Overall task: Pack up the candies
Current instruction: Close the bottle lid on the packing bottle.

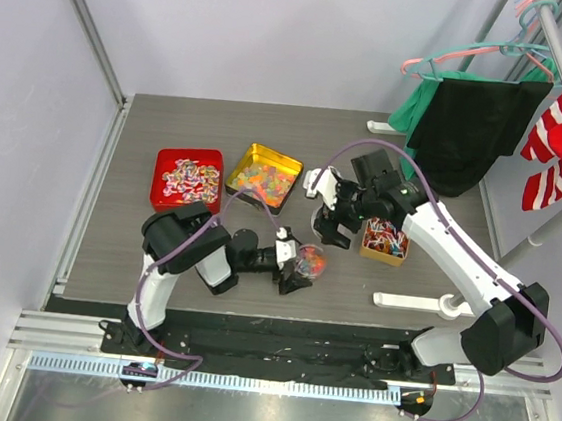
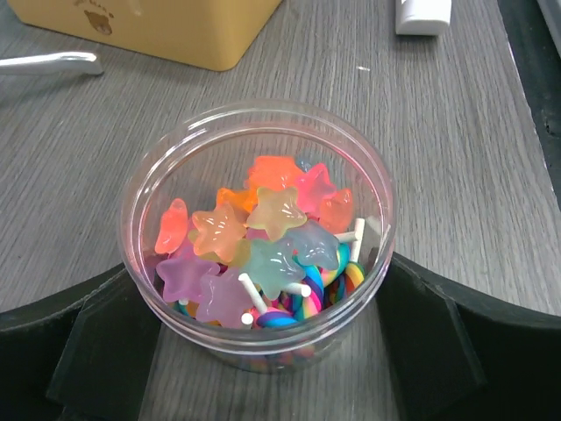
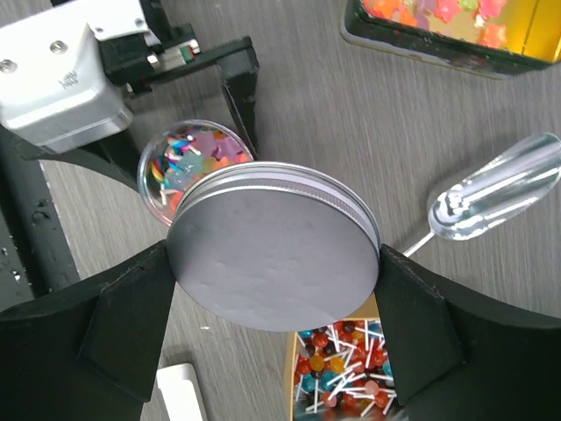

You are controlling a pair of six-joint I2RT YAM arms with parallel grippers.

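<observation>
A clear plastic jar point(image 2: 263, 158) stands on the table, holding star-shaped gummy candies point(image 2: 272, 215) and rainbow lollipops. My left gripper point(image 2: 267, 346) is open around the jar, one finger on each side; both also show in the top view point(image 1: 310, 261). My right gripper point(image 3: 273, 303) is shut on a round metal lid point(image 3: 272, 246) and holds it above the table, just behind the jar point(image 3: 175, 162). A red tin point(image 1: 161, 163) holds wrapped candies point(image 1: 190, 179). A yellow tin point(image 1: 252, 153) holds gummies point(image 1: 266, 179).
A small yellow box of lollipops point(image 1: 385, 242) lies under my right gripper and shows in the right wrist view point(image 3: 351, 373). A metal scoop point(image 3: 495, 189) lies beside the yellow tin. A white bar point(image 1: 417, 303) lies at front right. Clothes hang on a rack point(image 1: 471, 120) at back right.
</observation>
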